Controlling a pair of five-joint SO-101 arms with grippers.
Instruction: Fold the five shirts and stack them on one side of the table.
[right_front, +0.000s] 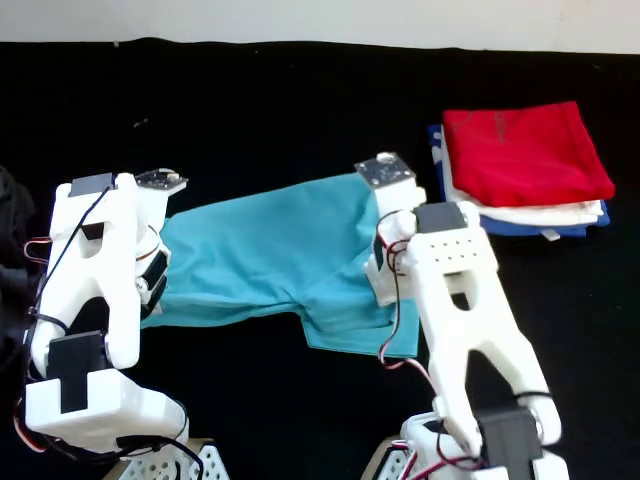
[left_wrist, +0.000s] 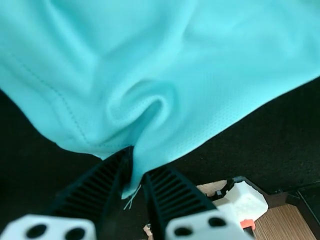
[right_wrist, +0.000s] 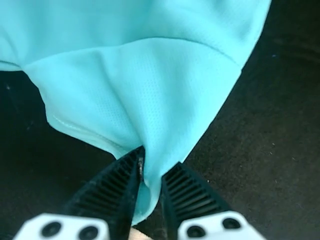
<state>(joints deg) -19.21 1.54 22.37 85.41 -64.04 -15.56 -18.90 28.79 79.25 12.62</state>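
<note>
Mostly black table (right_front: 250, 100), perhaps cloth-draped, under shirt (right_front: 270, 250)

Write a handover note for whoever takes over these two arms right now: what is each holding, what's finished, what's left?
Left end effector: shut on one end of the teal shirt.
Right end effector: shut on its other end.
The teal shirt stretches between them, mid-table, not yet folded neatly.
Done: a folded pile at the far right, with the red shirt on top and the white shirt and blue shirt under it.
Left: fold the teal shirt and add it to the pile.
</note>
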